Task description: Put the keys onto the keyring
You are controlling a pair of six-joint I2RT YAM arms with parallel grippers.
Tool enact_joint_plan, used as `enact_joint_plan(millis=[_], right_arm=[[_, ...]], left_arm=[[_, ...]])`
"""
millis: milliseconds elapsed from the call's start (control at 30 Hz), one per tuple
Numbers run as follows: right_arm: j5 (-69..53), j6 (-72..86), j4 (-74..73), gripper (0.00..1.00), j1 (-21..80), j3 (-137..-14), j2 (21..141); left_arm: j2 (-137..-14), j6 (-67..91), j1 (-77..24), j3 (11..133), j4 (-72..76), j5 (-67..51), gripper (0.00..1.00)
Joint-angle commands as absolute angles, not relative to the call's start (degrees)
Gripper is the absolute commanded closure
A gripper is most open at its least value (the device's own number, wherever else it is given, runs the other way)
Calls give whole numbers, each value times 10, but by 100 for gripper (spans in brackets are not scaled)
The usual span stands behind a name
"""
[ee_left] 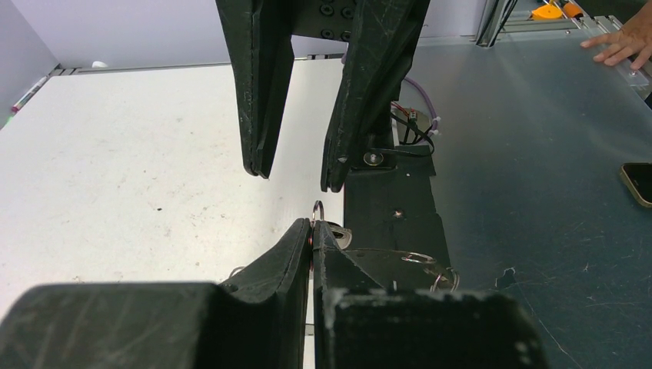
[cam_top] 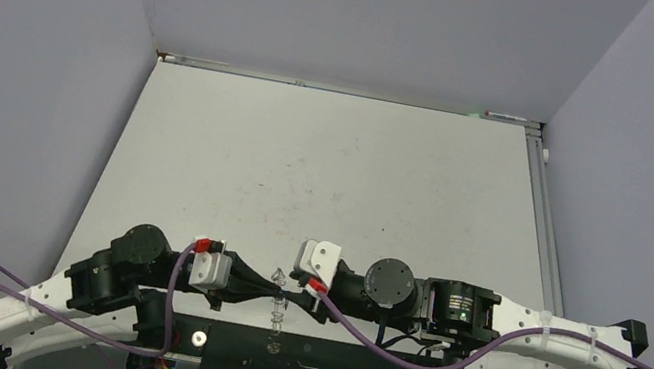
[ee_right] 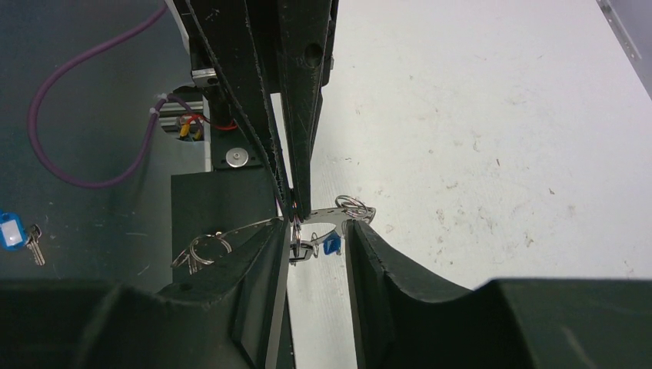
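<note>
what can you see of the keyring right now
The keyring is a flat grey metal ring, seen almost edge-on and slightly tilted, its rim fringed with small wire loops. It appears to hang clear of the table, held only by the left pincer, which is shut on a loop at its rim. A small blue key seems to hang beneath it, between the open fingers of the right pincer, which does not appear to touch the ring.

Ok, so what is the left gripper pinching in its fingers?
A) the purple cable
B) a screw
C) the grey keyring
C: in the right wrist view, the left gripper comes down with its fingers closed together on the rim of the grey keyring.
</note>
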State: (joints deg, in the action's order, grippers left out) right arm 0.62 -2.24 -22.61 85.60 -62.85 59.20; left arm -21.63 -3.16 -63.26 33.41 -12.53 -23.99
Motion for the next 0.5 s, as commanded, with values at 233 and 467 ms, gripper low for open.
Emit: enact_joint_plan(millis=[233,467], right_arm=[[-17,-16,-199,66,851,-617,607],[-27,-18,-202,68,841,-616,610]], left_arm=[[-204,-23,-629,340,-74,-240,100],[-203,-24,-628,338,-73,-241,100]])
